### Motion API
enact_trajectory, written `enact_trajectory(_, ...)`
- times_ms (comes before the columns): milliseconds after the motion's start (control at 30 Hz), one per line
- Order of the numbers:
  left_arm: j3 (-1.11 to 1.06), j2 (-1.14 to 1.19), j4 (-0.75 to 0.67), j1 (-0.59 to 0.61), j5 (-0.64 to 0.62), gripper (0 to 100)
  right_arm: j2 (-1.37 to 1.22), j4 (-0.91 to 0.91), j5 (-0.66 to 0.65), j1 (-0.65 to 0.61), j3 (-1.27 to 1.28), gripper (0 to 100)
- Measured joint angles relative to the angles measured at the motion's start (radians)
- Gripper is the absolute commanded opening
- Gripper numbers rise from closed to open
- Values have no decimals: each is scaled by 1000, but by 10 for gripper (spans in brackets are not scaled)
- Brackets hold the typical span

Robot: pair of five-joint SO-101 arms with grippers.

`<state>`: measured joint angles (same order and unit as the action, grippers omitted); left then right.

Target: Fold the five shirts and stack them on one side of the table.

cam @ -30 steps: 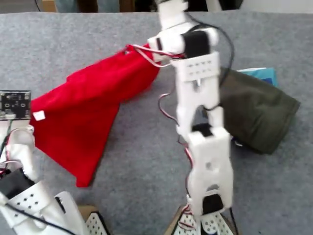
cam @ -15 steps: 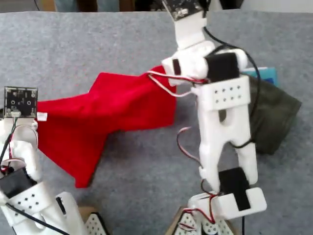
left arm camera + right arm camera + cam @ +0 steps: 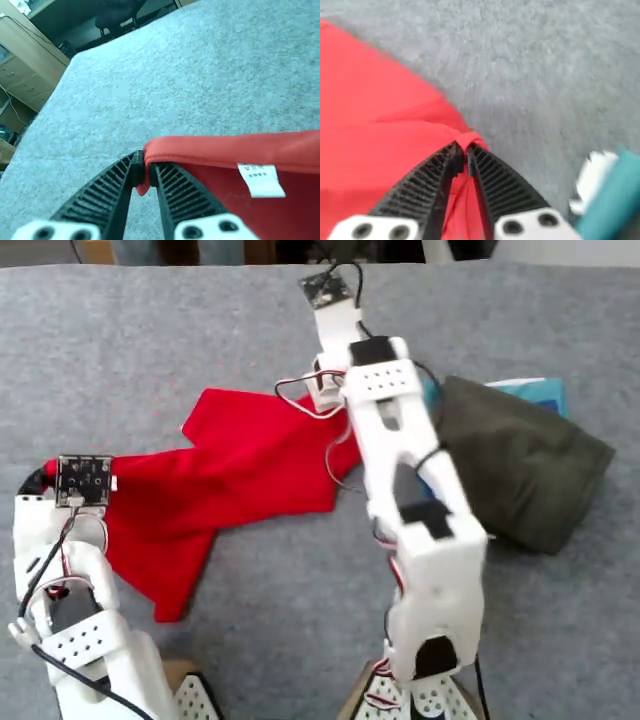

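Red shirt (image 3: 230, 480) lies spread on the grey table (image 3: 150, 340), just beside the folded olive shirt (image 3: 515, 465). My right gripper (image 3: 461, 152) is clamped on a bunched red corner at the end nearest the olive shirt. My left gripper (image 3: 141, 172) pinches the hem at the far end, near the white label (image 3: 260, 180). Since half a second ago, the right arm has swung slightly away from the olive shirt and the left wrist has shifted toward it.

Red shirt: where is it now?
In the high view the red shirt stretches left of centre on the table, pinched at opposite ends by the left hand and right hand, with the olive folded shirt to its right.
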<state>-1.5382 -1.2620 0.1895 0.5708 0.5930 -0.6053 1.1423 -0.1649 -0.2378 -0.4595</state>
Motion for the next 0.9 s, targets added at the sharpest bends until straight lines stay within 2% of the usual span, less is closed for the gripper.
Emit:
enact_trajectory(100, 0, 0, -12, 0, 0, 30, -164, -9, 0, 0, -160, 31)
enact_trajectory(167, 0, 0, -15, 0, 0, 30, -262, 8, 0, 0, -281, 87)
enact_trajectory(267, 0, 0, -15, 0, 0, 30, -362, 121, -2, 0, -480, 179)
enact_trajectory(367, -2, 0, -14, 0, 0, 30, -419, 276, 43, 0, -695, 211)
enact_trajectory(633, 5, 0, 95, 0, 0, 30, -539, 582, 63, 0, -1129, 197)
enact_trajectory(800, 8, 0, 130, 0, 0, 30, -526, 617, 95, 0, -1108, 13)
enact_trajectory(900, 8, 0, 130, 0, 0, 30, -433, 620, 109, 0, -1002, 76)
